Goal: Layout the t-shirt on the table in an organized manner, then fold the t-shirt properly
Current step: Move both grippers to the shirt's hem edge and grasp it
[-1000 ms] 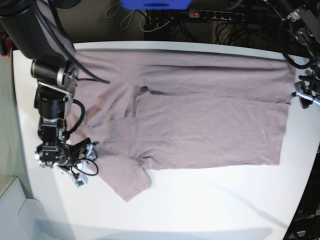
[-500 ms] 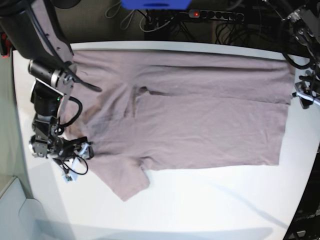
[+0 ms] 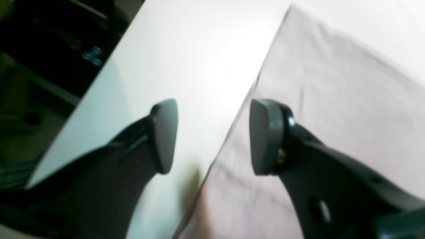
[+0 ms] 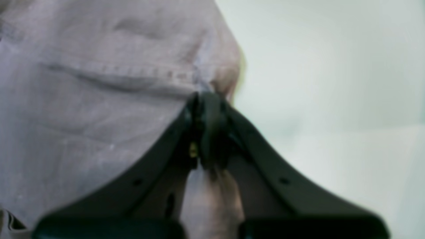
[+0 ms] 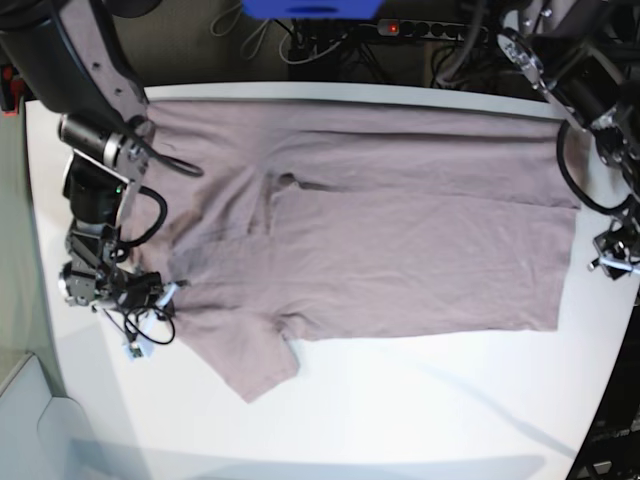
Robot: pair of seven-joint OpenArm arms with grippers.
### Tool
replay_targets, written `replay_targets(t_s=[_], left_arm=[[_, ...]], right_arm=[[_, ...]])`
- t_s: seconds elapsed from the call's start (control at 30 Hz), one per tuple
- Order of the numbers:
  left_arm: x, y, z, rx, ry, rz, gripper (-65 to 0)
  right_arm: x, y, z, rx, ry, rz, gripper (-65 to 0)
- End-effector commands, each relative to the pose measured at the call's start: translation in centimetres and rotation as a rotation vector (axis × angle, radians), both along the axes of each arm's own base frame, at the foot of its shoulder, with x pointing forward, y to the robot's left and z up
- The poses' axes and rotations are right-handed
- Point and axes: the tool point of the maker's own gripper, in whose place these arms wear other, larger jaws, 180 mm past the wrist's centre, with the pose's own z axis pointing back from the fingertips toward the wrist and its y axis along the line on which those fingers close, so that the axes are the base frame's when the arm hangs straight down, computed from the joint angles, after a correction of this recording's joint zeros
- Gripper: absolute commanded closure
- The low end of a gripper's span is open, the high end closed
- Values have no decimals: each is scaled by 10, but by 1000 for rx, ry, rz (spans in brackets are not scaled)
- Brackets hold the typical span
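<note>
The dusty-pink t-shirt [image 5: 400,240] lies spread across the white table [image 5: 420,400], with one sleeve [image 5: 250,355] pointing to the front. My right gripper [image 5: 168,289] is at the shirt's left edge, shut on a fold of the cloth. In the right wrist view the jaws [image 4: 207,99] pinch the stitched edge of the t-shirt [image 4: 83,99]. My left gripper [image 5: 603,262] is at the shirt's right edge. In the left wrist view it [image 3: 212,136] is open and empty, with the edge of the t-shirt [image 3: 332,99] running below between its fingers.
A power strip [image 5: 430,30] with a red light, cables and a blue object [image 5: 310,8] lie behind the table's far edge. The table's rounded edge curves down the right side, close to my left arm [image 5: 575,80]. A pale surface [image 5: 30,420] sits at the front left.
My left arm has swung toward the front along the shirt's right edge. My right gripper has drawn the shirt's left edge slightly left and back.
</note>
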Motion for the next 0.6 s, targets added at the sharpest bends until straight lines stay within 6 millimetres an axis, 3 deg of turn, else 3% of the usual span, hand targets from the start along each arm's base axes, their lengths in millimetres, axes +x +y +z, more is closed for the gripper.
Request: replay_targets(t_s=[0.0,0.3,0.4,0.57], left_arm=[[15,8,16,15,-70,3,-337],[57,37,1,-40,-208,60,-337],[74,34,-10,-81,-225,65,-338],[106,0,-34,-22,-132,-98,-338]], right_arm=[[3,-9,5,-34,12,-1,0],[10,-11,14,-40,-3,-2,0],[9,-10,13,-41,-1,1,0],[4,-6,6,-36,13,5,0]])
